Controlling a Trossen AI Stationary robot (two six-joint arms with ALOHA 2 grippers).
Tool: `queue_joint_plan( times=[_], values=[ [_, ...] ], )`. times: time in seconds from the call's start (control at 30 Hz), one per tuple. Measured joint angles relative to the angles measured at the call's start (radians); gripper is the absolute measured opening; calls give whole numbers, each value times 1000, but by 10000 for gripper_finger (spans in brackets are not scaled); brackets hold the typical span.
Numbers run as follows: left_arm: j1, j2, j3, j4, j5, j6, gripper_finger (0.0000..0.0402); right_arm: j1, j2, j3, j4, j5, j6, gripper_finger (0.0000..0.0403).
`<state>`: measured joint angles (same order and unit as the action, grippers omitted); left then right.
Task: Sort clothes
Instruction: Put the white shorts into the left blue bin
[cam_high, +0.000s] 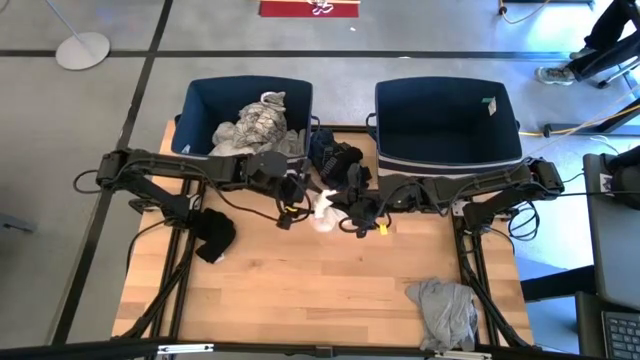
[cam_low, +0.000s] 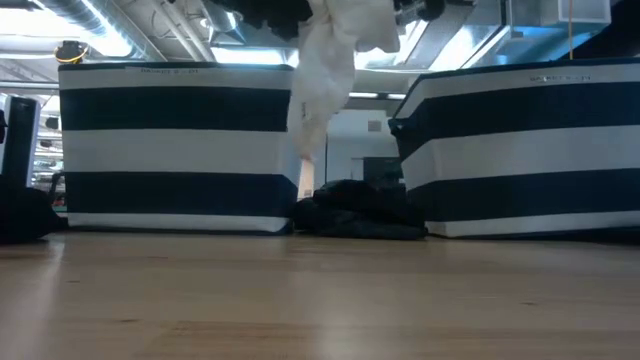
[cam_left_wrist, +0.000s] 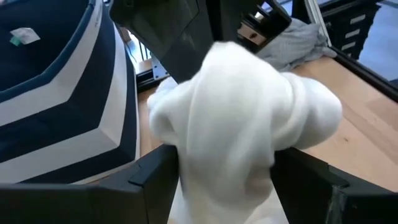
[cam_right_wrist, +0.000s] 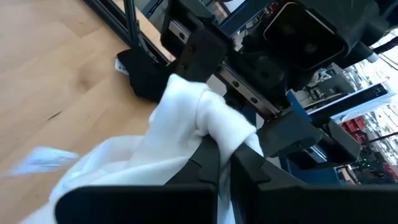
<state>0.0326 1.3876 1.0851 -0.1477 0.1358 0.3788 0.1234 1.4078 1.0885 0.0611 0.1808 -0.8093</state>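
Note:
A white garment (cam_high: 322, 208) hangs bunched above the table's middle, between my two grippers. My left gripper (cam_high: 300, 200) comes from the left and my right gripper (cam_high: 346, 212) from the right, and only the right one is shut on it. In the low view the white garment (cam_low: 325, 80) dangles clear of the wood. Black clothes (cam_high: 335, 160) lie heaped between the two bins. A black garment (cam_high: 213, 235) lies on the table at the left. A grey garment (cam_high: 445, 310) lies near the front right corner. My left gripper has a thick bunch of the white garment (cam_left_wrist: 236, 118) between its two fingers (cam_left_wrist: 149, 180), several layers deep and filling the gap. It comes from the table's left, slanting a little down. The cloth hangs below, clear of the table. My right gripper pinches a narrow fold of the white garment (cam_right_wrist: 214, 121) between its shut fingers (cam_right_wrist: 249, 168). It comes from the table's right, nearly level. The rest of the cloth (cam_right_wrist: 124, 162) droops slack beneath the hold.
Two navy bins with striped bases stand along the far edge. The left bin (cam_high: 200, 105) holds grey-white patterned clothes (cam_high: 255, 125), and the right bin (cam_high: 445, 150) shows only a small tag. Bare wood lies in the table's near middle (cam_high: 310, 290).

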Motion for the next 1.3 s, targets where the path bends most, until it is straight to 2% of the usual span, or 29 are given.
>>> queue_joint_plan(
  times=[0.17, 0.53, 0.63, 0.73, 0.87, 0.97, 1.13, 1.23, 1.3],
  values=[
    [0, 0, -1, 29, -4, -20, 198, 0, 3, 0, 7, 1, 22, 15],
    [1, 0, -2, 22, -8, -12, 30, 0, 4, 0, 17, -11, 72, 21],
    [1, 0, -2, 22, -42, -2, 27, 1, -1, 0, 16, 18, 166, 51],
    [1, -9, -1, 8, -95, -4, 27, 2, -25, 0, -15, 64, 263, 100],
    [1, -25, -1, -10, -159, -5, 33, 12, -88, 0, -117, 88, 307, 164],
    [0, -44, -1, -27, -208, -9, 33, 44, -161, 0, -193, 164, 341, 200],
    [1, -60, -1, -15, -274, -10, 28, 114, -290, 0, -379, 291, 475, 230],
    [1, -78, -1, 27, -323, -5, 33, 152, -354, 0, -492, 296, 608, 233],
    [1, -101, 0, 91, -308, -4, 35, 171, -386, 0, -582, 264, 699, 232]
  ],
)
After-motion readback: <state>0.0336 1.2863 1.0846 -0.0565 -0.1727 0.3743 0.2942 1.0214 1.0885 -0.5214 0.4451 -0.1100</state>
